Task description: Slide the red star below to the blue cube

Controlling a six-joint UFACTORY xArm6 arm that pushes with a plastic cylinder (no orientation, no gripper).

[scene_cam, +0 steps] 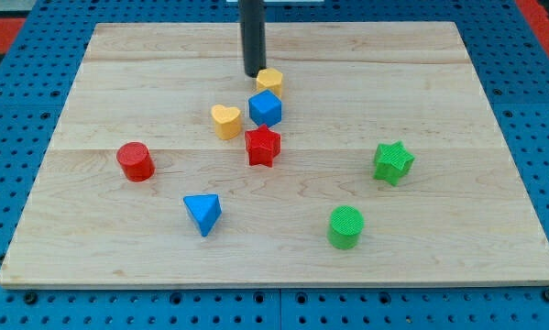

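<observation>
Eight blocks on the bench [494, 137], and the two that matter sit in the knot near the middle, a little toward the far edge.

Near edge first: blue triangular block [203, 214] left of centre, green cylinder [346, 227] right of centre. Further in, red cylinder [136, 161] toward the left edge, green star [393, 162] toward the right edge. All four well apart from the work.

Red star [263, 146]: lies just on the near side of the blue cube [266, 108], looks touching or nearly so. By the look of things it already sits about where the task wants it. Judged small, light, rigid, plastic-like; should slide easily on the smooth wood but may spin if pushed on a point. Best contact is a notch between arms, or square through the centre.

Yellow heart [225, 121] just left of the cube, close to the star's far-left arm; a leftward shove would strike it.

Yellow block [269, 82], shape unclear, touches or nearly touches the cube's far side.

My tip [255, 74], a bare rod that holds nothing, stands beside that yellow block on its far-left, the cube between it and the star. Any nudge from here would go through yellow and cube first.
</observation>
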